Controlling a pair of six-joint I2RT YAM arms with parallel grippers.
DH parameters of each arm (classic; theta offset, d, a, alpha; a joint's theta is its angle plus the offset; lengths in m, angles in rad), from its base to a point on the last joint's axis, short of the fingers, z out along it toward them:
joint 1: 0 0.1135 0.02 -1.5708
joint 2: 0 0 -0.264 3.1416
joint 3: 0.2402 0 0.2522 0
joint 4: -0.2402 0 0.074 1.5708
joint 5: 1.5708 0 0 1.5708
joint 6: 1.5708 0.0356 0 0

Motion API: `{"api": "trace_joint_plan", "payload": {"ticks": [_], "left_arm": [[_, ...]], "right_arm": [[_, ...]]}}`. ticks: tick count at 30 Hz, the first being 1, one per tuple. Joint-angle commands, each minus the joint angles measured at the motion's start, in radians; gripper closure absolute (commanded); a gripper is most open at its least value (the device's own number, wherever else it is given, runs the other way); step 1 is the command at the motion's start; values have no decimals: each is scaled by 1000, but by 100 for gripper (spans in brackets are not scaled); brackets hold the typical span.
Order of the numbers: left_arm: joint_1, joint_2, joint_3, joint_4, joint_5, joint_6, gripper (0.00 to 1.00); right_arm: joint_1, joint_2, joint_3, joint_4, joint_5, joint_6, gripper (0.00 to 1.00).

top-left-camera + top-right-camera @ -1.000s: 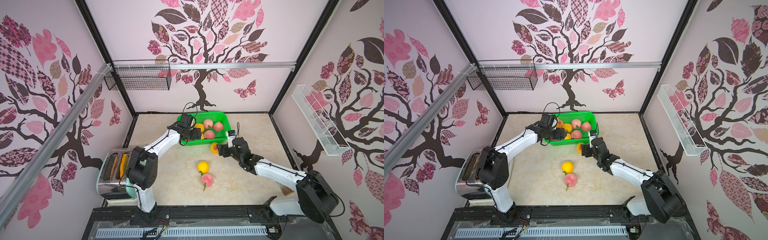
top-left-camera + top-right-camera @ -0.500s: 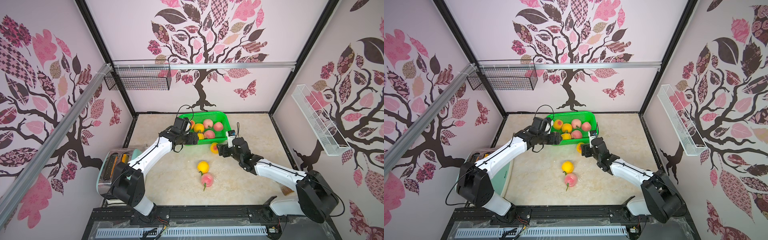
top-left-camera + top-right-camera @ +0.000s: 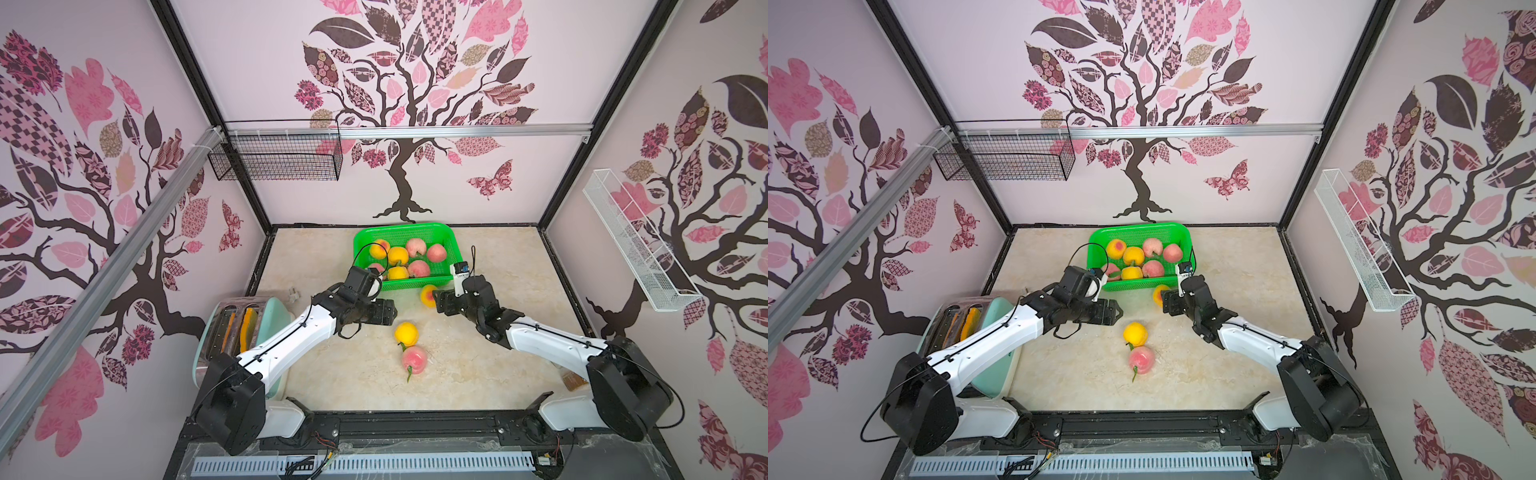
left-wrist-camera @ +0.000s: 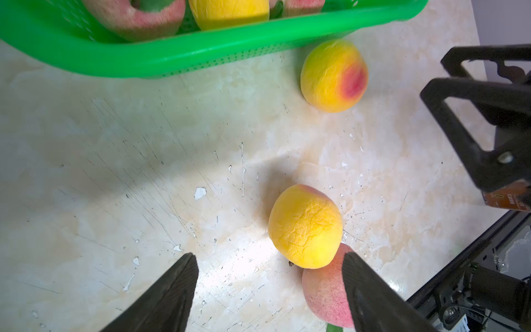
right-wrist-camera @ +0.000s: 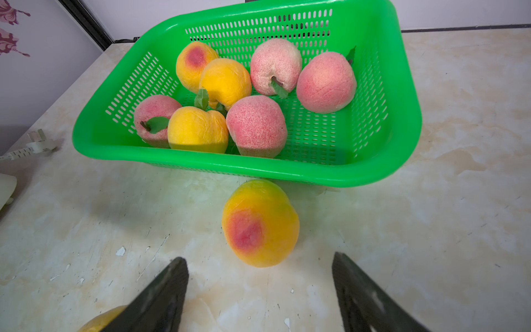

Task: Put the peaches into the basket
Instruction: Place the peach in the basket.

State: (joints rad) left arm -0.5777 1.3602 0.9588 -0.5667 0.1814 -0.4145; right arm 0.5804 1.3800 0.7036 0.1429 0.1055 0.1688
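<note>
Peaches [image 3: 415,247], round toy fruits in speckled pink and yellow-orange: seven already inside the bright green perforated plastic basket [image 3: 402,227] at the back of the pale marbled surface [image 3: 498,374], three loose in front of it, in both top views. Red-spotted yellow peach [image 3: 428,295] just beside the basket's near wall, straight ahead of the right end effector [image 3: 436,298], so nearer that arm. Plain yellow peach [image 3: 406,333] touching the pink peach [image 3: 414,360], both just past the left end effector [image 3: 1117,312].

Left wrist: dark fingers [image 4: 172,296] spread wide, empty. Plain yellow peach ahead, off toward one finger, the pink one partly behind that finger.

Right wrist: fingers wide apart, nothing held. Spotted peach centred ahead, near round with no real long axis, close against the basket wall, perhaps touching.

Against a second ago: left arm drawn back from over the basket to the loose pair. Right arm and all three loose peaches unmoved.
</note>
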Motion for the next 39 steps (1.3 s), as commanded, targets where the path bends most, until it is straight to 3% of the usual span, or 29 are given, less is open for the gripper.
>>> {"api": "trace_joint_plan", "payload": {"ticks": [1, 8, 39], "left_arm": [[-25, -25, -38, 55, 27, -34, 18], [-123, -18, -74, 121, -23, -61, 17], [-157, 70, -117, 221, 21, -123, 17]], "right_arm": [[4, 11, 11, 0, -3, 7, 19], [4, 9, 11, -1, -2, 7, 19], [4, -5, 10, -7, 1, 5, 19]]}}
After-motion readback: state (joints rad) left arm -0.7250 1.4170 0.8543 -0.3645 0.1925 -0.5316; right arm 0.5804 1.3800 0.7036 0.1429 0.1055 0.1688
